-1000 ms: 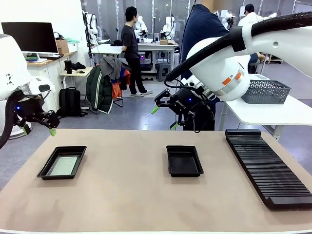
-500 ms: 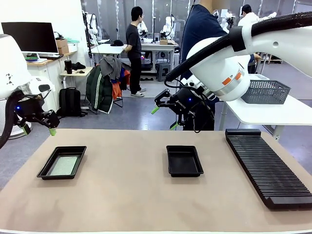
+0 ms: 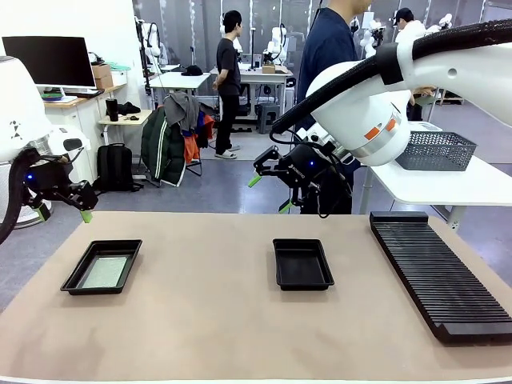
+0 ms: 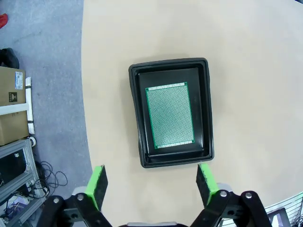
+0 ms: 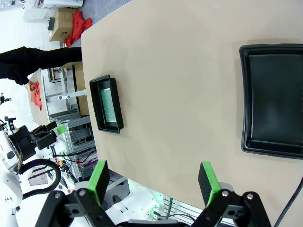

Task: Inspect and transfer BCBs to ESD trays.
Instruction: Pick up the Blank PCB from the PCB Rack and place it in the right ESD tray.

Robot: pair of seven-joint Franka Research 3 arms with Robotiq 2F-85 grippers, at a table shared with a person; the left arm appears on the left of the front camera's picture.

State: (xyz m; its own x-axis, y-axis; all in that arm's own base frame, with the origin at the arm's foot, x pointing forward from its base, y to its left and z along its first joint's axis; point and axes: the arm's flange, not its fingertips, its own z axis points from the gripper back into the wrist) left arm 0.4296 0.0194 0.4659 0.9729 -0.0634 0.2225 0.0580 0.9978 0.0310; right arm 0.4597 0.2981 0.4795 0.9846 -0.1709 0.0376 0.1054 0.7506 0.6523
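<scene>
Our left hand hangs released over the left end of the worktop, green pads wide apart with nothing between them; below it, in the wrist view, the left tray holds one PCB, lying flat on the tray floor with a narrow black margin all round; the board is green, covered in a fine grid of dots, pale at the rim, with no parts on it that we can make out; we judge it light, thin and stiff, yet easily scratched or cracked, so we would take it by its two long edges, pads slipped into the gaps beside the tray walls, never on its face; our right hand hovers high near the far edge, likewise released and carrying nothing; the middle tray in front of it is bare; the ribbed rack lies rightmost.
</scene>
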